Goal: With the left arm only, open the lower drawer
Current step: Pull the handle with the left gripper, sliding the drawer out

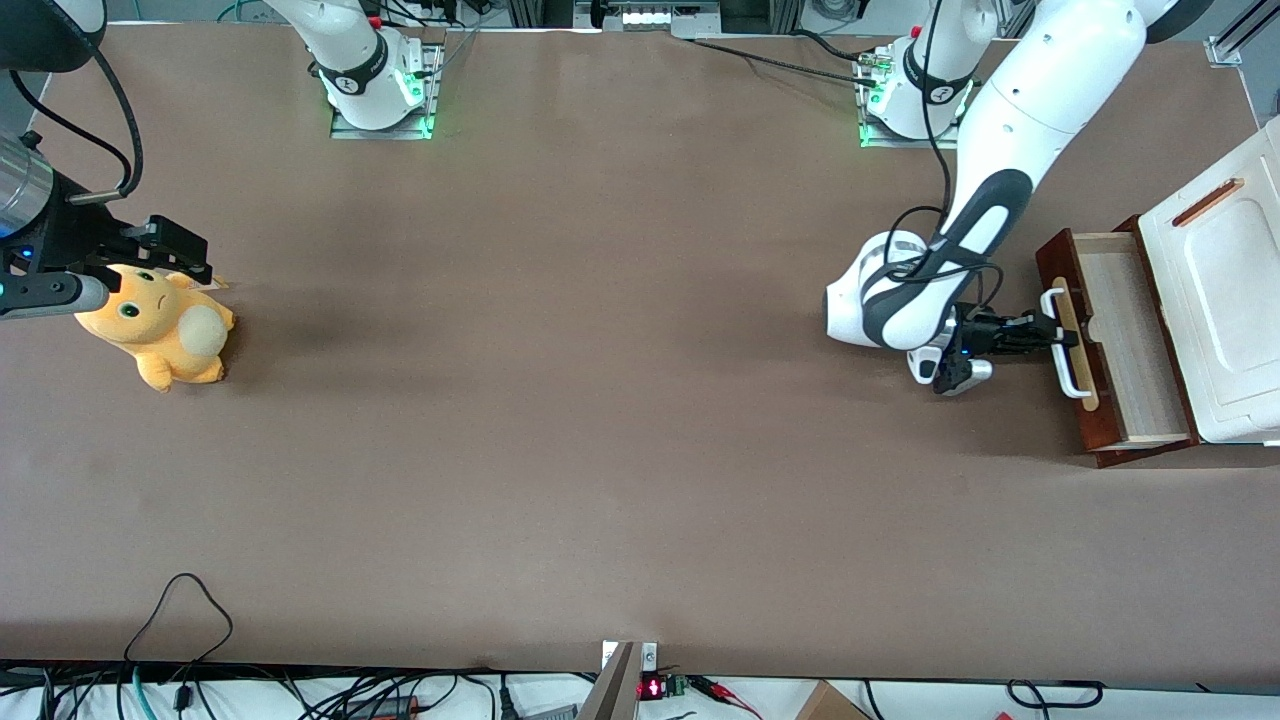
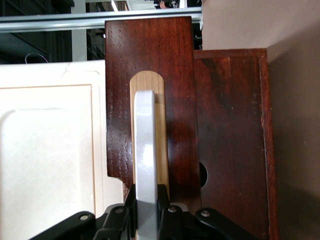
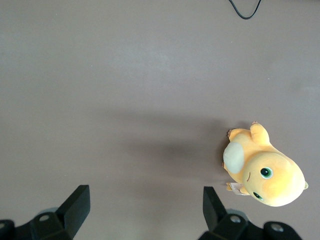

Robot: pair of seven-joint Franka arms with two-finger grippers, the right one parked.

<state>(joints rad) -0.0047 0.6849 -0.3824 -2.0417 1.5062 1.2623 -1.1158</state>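
Note:
The lower drawer (image 1: pixel 1128 345) stands pulled out of the white cabinet (image 1: pixel 1225 300) at the working arm's end of the table, its pale wood interior showing. Its dark red-brown front (image 2: pixel 175 100) carries a white bar handle (image 1: pixel 1062 345) on a pale wood strip. The left arm (image 1: pixel 985 190) reaches down in front of the drawer. Its black gripper (image 1: pixel 1055 338) is shut on the middle of the handle. In the left wrist view the handle (image 2: pixel 145 150) runs between the two black fingers (image 2: pixel 162 202), which press on both its sides, with the gripper (image 2: pixel 146 207) around it.
A yellow plush toy (image 1: pixel 160 325) lies toward the parked arm's end of the table; it also shows in the right wrist view (image 3: pixel 265 172). The arm bases (image 1: pixel 905 95) stand at the table's edge farthest from the front camera. Cables lie along the nearest edge.

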